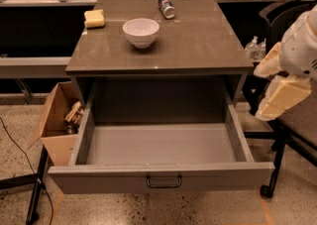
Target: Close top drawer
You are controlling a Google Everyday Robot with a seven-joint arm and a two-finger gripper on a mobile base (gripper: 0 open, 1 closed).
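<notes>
The top drawer (161, 144) is a wide, deep grey drawer, pulled fully out of the cabinet and empty inside. Its front panel (99, 178) faces me at the bottom of the view, with a small black loop handle (164, 181) at its centre. My gripper (270, 92), cream-coloured on a white arm, hangs in the air to the right of the cabinet. It is well above the drawer's right side wall (238, 132), apart from it and touching nothing. No lower drawers show.
On the cabinet top (198, 45) stand a white bowl (141, 31), a yellow sponge (94, 19) and a can lying on its side (166, 7). An open cardboard box (58, 120) sits left of the drawer. A black wheeled stand (275, 169) is at the right.
</notes>
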